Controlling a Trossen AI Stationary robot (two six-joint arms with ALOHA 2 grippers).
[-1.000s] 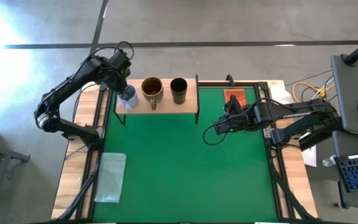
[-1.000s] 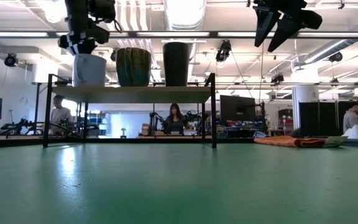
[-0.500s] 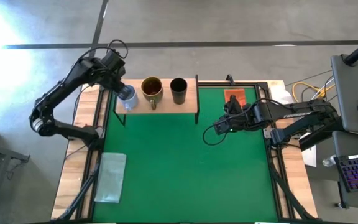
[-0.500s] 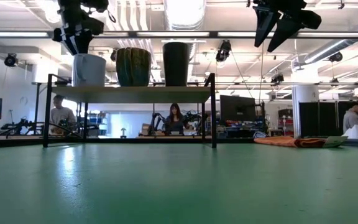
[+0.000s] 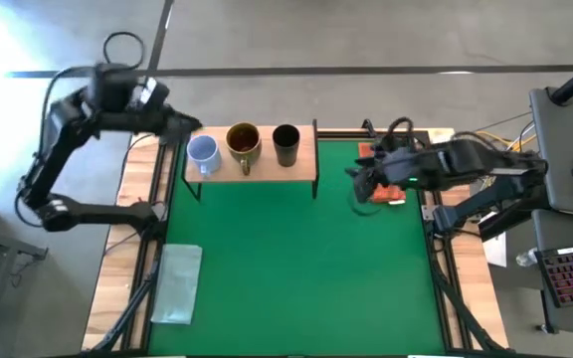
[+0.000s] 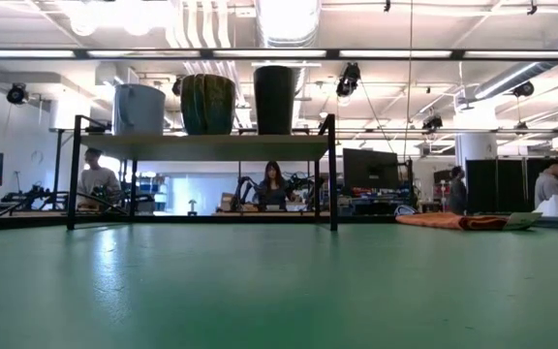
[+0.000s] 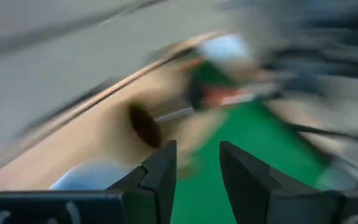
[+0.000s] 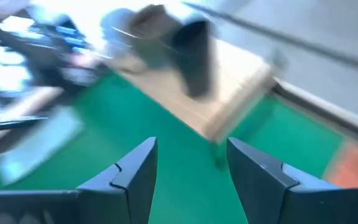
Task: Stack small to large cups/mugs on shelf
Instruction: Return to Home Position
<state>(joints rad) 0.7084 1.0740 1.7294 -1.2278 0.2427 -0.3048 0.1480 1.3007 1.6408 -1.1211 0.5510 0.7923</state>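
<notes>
The pale blue-grey mug (image 5: 202,152), the brown-mustard mug (image 5: 243,142) and the small black cup (image 5: 286,142) stand upright in a row on the wooden shelf (image 5: 267,171). In the low view their bases rest on the shelf board (image 6: 206,145): blue-grey mug (image 6: 139,109), brown mug (image 6: 208,104), black cup (image 6: 274,99). My left gripper (image 5: 185,126) is open and empty, just off the shelf's left end (image 7: 197,180). My right gripper (image 5: 358,184) is open and empty, right of the shelf (image 8: 191,168). Neither gripper shows in the low view.
An orange cloth (image 5: 376,159) lies at the mat's far right, partly under my right arm. A pale folded sheet (image 5: 177,283) lies at the near left. The green mat (image 5: 286,268) lies in front of the shelf. People show in the room behind.
My left gripper has risen off the blue-grey mug and moved slightly toward the table's far side. The mug stays upright on the shelf. My right gripper has gone up. Both have left the low view.
</notes>
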